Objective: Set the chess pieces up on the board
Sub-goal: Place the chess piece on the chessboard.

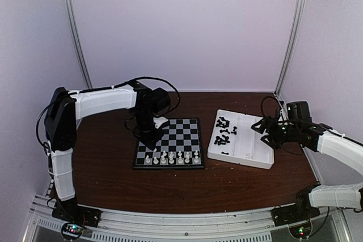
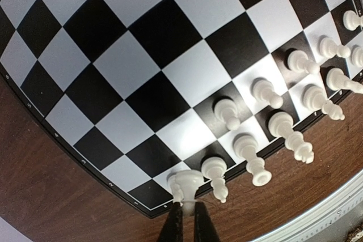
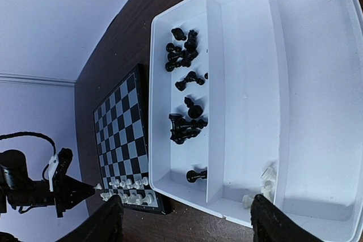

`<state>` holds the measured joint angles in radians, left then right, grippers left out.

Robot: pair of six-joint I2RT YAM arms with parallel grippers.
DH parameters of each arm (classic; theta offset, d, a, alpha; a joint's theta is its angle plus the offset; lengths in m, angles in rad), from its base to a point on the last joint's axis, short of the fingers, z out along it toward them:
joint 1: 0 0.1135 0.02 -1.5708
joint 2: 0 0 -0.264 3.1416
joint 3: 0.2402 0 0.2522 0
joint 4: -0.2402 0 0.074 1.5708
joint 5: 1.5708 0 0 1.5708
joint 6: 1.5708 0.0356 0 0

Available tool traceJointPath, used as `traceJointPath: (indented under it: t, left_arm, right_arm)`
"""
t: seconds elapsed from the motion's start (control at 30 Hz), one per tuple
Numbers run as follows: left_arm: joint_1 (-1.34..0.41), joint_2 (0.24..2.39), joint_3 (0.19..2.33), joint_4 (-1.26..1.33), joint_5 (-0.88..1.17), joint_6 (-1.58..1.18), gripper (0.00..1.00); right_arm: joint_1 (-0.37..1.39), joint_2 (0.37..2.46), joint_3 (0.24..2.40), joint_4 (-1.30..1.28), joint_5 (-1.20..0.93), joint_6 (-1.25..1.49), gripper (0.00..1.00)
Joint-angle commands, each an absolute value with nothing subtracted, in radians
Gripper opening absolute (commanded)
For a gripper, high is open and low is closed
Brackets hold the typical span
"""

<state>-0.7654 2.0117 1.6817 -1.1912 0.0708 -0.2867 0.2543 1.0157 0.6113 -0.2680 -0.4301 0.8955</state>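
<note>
- Pale walls (image 1: pixel 187 26) enclose a dark wooden table (image 1: pixel 108 179). The board (image 1: pixel 184 131) lies flat on it, with one edge facing the arm bases.
- There is one board and one white tray (image 1: pixel 258 161). The tray has three long compartments and lies to the right of the board, its long axis roughly parallel to the board's side.
- White pieces (image 2: pixel 266 92) stand upright, long axes vertical, in the board's two rows nearest the bases. Thirteen can be counted in the left wrist view, the pinched one among them, and the rows run off that frame's edge.
- The left hand (image 2: pixel 186 213) is closed on a white piece (image 2: pixel 184 182), its fingertips pinching the top. The piece points straight down from the fingers over about the third square from the left in the second row from the bases. Whether its base touches the square cannot be told.
- Black pieces (image 3: pixel 184 55) lie tumbled in the tray compartment nearest the board, pointing every way and too bunched for a sure count.
- About three loose white pieces (image 3: pixel 265 177) lie in the middle compartment, at the end level with the board's white rows.
- The right hand (image 3: pixel 190 222) hangs above the tray, to the right of the board, its jaws wide apart and holding nothing. The loose white pieces lie below it, beside one finger.
</note>
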Motion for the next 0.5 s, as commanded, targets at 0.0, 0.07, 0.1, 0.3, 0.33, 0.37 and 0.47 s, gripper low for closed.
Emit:
traceJointPath:
  t: [0.0, 0.07, 0.1, 0.3, 0.33, 0.37, 0.47]
  left_arm:
    - [-0.756, 2.044, 1.722, -1.22, 0.075, -0.265, 0.0]
    - [-0.756, 2.056, 1.727, -1.219, 0.079, -0.263, 0.0]
    - [-0.756, 2.062, 1.729, -1.219, 0.078, -0.262, 0.0]
    - [-0.756, 2.088, 1.745, -1.218, 0.072, -0.254, 0.0]
    - [-0.756, 2.092, 1.748, -1.219, 0.072, -0.253, 0.0]
    - [-0.756, 2.096, 1.75, -1.22, 0.071, -0.251, 0.0]
    - [-0.756, 2.106, 1.752, -1.22, 0.077, -0.245, 0.0]
  right_arm:
    - [0.242, 1.006, 0.595, -0.262, -0.439, 0.888, 0.76]
    - [0.241, 1.005, 0.593, -0.262, -0.441, 0.889, 0.76]
    - [0.24, 1.005, 0.592, -0.262, -0.441, 0.887, 0.76]
    - [0.234, 0.996, 0.587, -0.265, -0.443, 0.888, 0.76]
    - [0.232, 0.998, 0.586, -0.265, -0.442, 0.887, 0.76]
    - [0.232, 0.999, 0.586, -0.265, -0.443, 0.888, 0.76]
    - [0.23, 0.999, 0.582, -0.261, -0.445, 0.889, 0.76]
